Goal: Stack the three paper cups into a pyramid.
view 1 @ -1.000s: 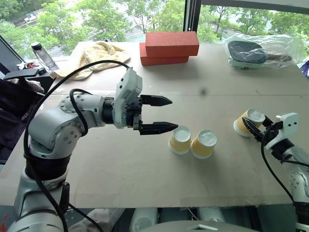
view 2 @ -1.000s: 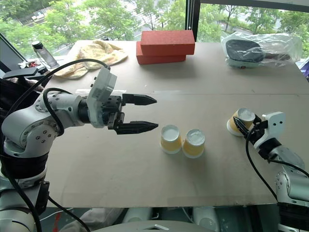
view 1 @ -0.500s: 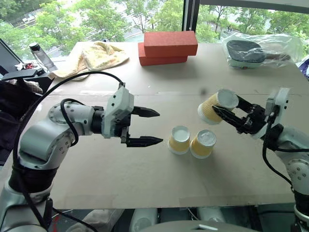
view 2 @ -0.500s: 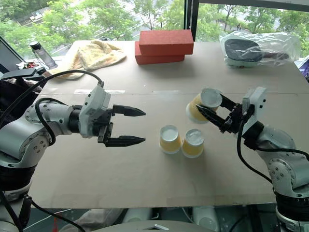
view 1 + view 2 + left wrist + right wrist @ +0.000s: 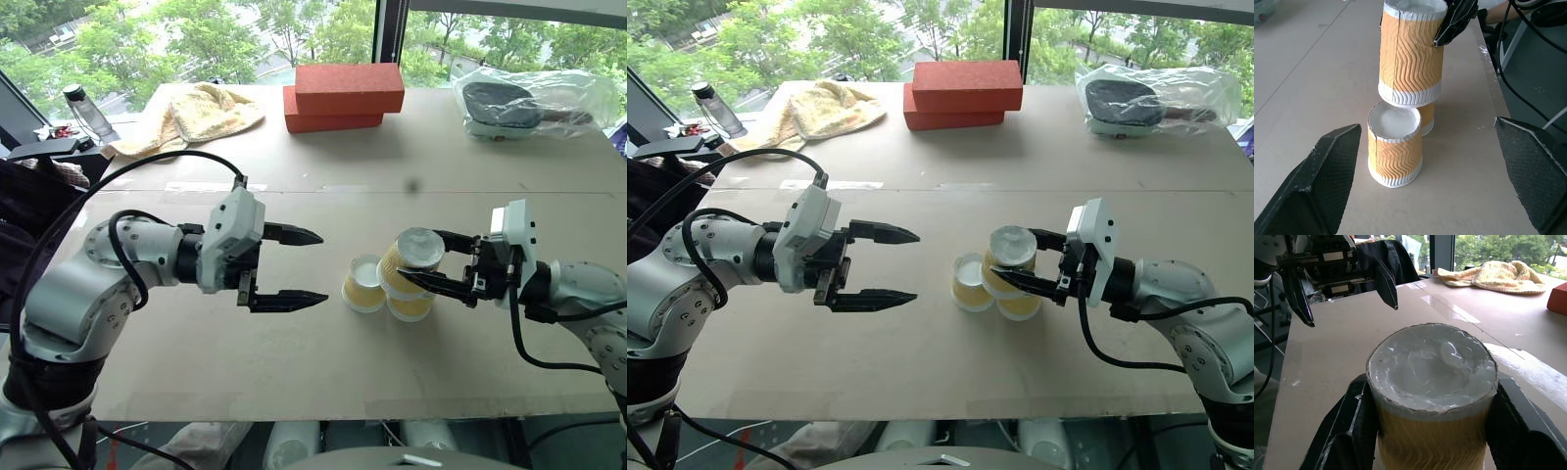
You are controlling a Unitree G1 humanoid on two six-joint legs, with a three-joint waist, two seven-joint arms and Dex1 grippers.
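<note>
Cardboard-brown counter point(image 5: 294, 372) spans the scene, a seam running across its middle. At the far edge, from the robot's left: a dark bottle point(image 5: 86, 113), a crumpled yellow towel point(image 5: 201, 113), two red bricks point(image 5: 345, 96) stacked one on the other, and a clear plastic bag point(image 5: 529, 103) with a dark object inside.

Left gripper point(image 5: 299, 266) hovers above the counter, pointing toward the cups, well apart from them. Its two black fingers point(image 5: 289, 300) stand wide, nothing between them. The left wrist view looks straight at the cups between those spread fingers.

Right gripper point(image 5: 1024, 260) reaches in from the robot's right, roughly level, its black fingers point(image 5: 1029, 285) clamped on the sides of one yellow-orange paper cup point(image 5: 1009, 257). That held cup is upside down, white base up, tilted slightly, and sits over the other two. In the left wrist view its rim hangs just above the base of the near cup; whether it touches either cup below cannot be told.

Two more paper cups stand inverted on the counter near its middle, side by side and close together: one cup point(image 5: 363, 284) in plain sight on the robot's left, the second cup point(image 5: 411, 306) largely covered by the held one.
</note>
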